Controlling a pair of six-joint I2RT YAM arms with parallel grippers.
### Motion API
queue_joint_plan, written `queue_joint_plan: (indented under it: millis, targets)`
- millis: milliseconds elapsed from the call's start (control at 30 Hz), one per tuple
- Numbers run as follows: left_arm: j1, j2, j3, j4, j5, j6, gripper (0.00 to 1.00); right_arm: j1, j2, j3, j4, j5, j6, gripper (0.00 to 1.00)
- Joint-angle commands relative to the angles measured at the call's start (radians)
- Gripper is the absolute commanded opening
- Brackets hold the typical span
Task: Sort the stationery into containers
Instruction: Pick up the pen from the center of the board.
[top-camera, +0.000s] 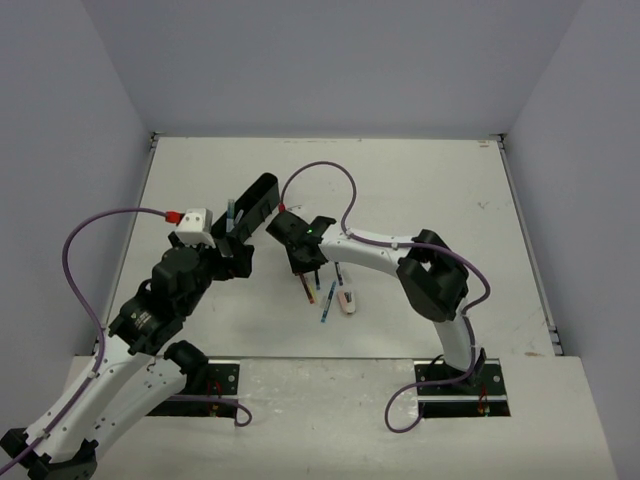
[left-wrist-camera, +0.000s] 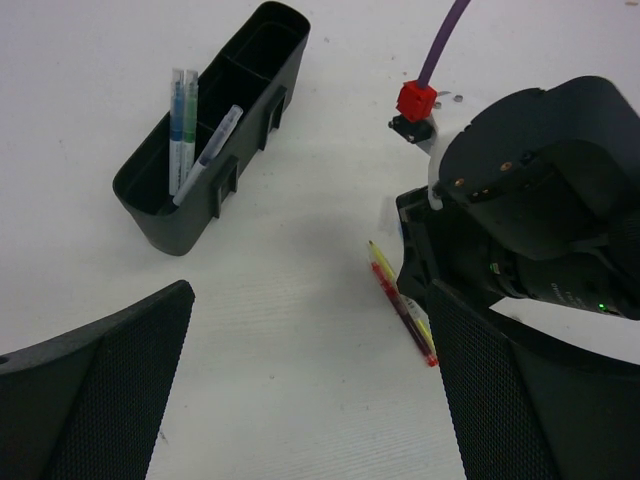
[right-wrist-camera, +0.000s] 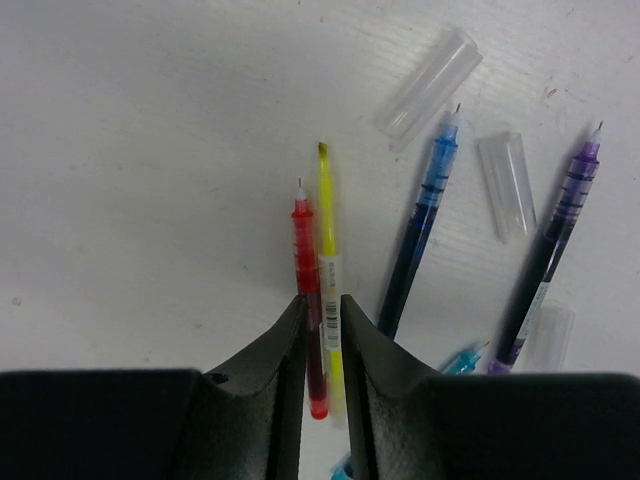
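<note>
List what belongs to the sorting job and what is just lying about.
Job: red and yellow pens, blue pen, purple pen, stapler, black tray, pens in tray.
Lying about: clear caps, purple cable.

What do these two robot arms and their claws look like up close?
The left arm and right arm have smooth white links joined by chunky black joints. A purple cable loops along each, ending in a red plug. The left gripper and right gripper each have two black wedge-shaped fingers with finely dotted pads.
</note>
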Motion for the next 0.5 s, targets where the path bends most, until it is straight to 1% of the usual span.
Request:
queue_joint_plan:
  millis: [0,467]
  targets:
    - [-0.008,0.006,0.003,-0.006,-0.004,-0.011,1.00,-0.012,0.040,0.041,-0.054,0.036,-0.025,0.20]
    - [-0.009,0.008,0.004,-0.006,-0.001,-0.010,1.00,-0.012,0.053,-0.004,-0.029,-0.022,-0.031,0.19]
